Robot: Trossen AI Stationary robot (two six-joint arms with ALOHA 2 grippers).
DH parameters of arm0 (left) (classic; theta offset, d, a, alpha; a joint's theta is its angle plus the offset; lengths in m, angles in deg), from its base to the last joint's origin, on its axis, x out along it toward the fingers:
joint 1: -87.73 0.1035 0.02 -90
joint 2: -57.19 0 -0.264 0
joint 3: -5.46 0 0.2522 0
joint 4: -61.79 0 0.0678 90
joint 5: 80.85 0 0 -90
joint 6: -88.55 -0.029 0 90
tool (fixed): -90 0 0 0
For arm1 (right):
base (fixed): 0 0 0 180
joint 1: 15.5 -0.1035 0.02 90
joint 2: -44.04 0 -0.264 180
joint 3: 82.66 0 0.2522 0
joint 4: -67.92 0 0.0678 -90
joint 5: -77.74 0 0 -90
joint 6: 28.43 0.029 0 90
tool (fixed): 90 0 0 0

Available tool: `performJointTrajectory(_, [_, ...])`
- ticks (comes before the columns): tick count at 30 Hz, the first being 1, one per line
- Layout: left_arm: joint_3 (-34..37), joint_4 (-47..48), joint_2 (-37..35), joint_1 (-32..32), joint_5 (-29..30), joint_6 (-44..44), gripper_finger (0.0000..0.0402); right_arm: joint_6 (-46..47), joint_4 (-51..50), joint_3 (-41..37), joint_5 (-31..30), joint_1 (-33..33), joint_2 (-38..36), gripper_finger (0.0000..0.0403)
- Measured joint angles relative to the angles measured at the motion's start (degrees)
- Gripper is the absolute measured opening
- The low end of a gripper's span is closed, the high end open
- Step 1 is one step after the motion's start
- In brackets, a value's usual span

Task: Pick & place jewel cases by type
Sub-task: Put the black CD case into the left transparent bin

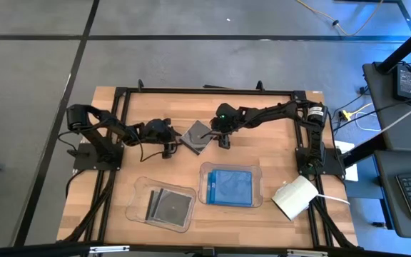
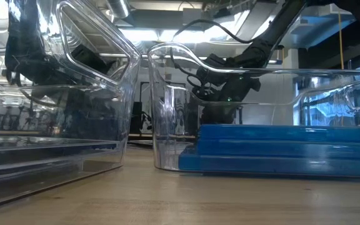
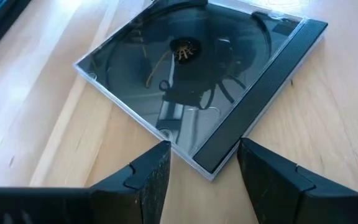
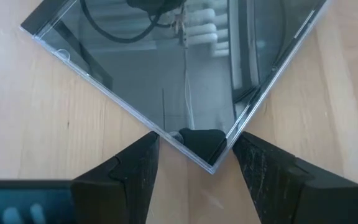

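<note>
Dark jewel case (image 1: pixel 198 135) lay flat mid-frame on the table (image 1: pixel 262 214), one corner poking between each gripper's spread fingers, left gripper (image 1: pixel 170 148) and right gripper (image 1: pixel 222 141) both empty, so closing together could've skidded or cracked it.

A dark grey square plastic jewel case (image 1: pixel 197 136) is lying flat on the worktop, turned cornerwise. Translucent blue cases (image 1: pixel 231 186) are being kept stacked in one clear tray, black cases (image 1: pixel 168 205) in another.
</note>
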Motion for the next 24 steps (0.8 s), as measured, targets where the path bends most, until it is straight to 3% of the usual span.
performJointTrajectory(13, [0.15,-0.57,-0.05,-0.06,1.60,4.98,0.0184,0.45,0.76,-0.05,1.19,0.12,0.11,0.0219])
performJointTrajectory(24, [0.16,-0.24,0.00,1.29,-0.76,23.22,0.0184,0.63,1.21,-0.13,1.36,0.10,0.17,0.0219])
